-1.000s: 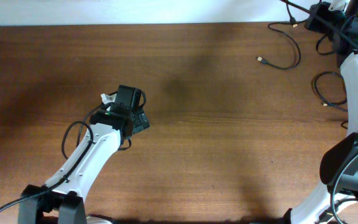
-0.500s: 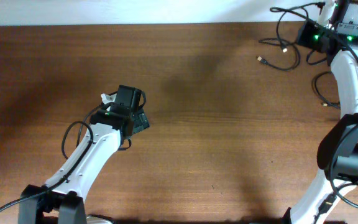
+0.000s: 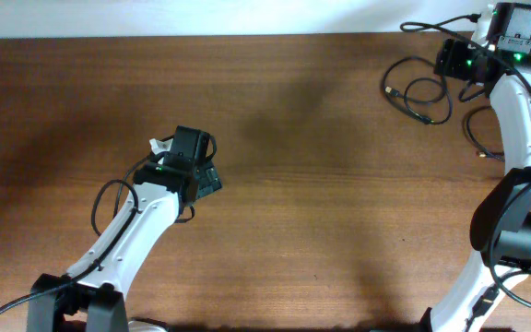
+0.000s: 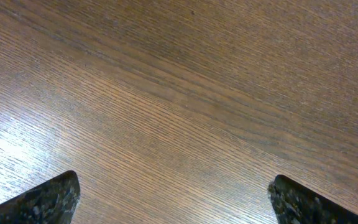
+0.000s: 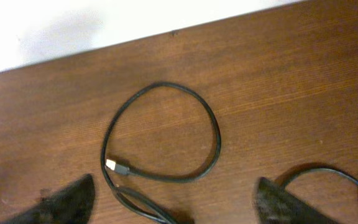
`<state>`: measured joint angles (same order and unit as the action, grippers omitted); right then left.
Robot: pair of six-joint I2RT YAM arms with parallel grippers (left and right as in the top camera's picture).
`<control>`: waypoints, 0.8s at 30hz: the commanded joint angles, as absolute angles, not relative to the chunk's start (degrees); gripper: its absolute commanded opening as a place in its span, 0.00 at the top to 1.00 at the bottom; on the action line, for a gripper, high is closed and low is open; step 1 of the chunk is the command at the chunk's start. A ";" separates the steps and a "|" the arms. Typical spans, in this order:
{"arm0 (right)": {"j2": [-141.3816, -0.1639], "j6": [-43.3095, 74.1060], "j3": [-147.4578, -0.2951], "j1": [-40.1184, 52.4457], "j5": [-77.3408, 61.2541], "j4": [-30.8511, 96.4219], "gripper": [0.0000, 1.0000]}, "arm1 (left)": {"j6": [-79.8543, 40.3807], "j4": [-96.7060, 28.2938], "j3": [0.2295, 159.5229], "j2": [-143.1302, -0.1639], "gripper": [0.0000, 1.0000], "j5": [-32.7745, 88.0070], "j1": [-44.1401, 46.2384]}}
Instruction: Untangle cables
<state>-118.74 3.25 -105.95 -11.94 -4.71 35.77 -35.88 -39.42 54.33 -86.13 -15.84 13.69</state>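
Right gripper (image 5: 176,202) hovering wide, gripping nothing, over the wooden table's (image 3: 321,184) far right corner; black cables (image 3: 420,100) lying looped beneath, possibly overlapping. Left gripper (image 4: 173,205) hanging wide mid-table

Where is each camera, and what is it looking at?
Overhead: above the table, looking straight down; shows left arm, right arm, cables near the right one.
Left wrist: on the left arm, facing bare table past the open left gripper.
Right wrist: on the right arm, facing a cable loop beyond the open right gripper.
Shared: overhead and right wrist both show that loop.
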 commanded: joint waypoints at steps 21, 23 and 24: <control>-113.14 -1.30 -106.74 -6.11 -21.23 50.70 0.01 | -36.42 -39.35 53.95 -86.06 0.01 -15.81 13.58; -111.33 -1.74 -106.74 -2.61 -16.05 54.41 0.01 | -36.42 -39.35 53.95 -86.06 0.01 -15.81 13.58; -110.89 -1.74 -106.74 -0.84 -14.74 55.94 0.01 | -36.42 -39.35 53.95 -86.06 0.01 -15.81 13.58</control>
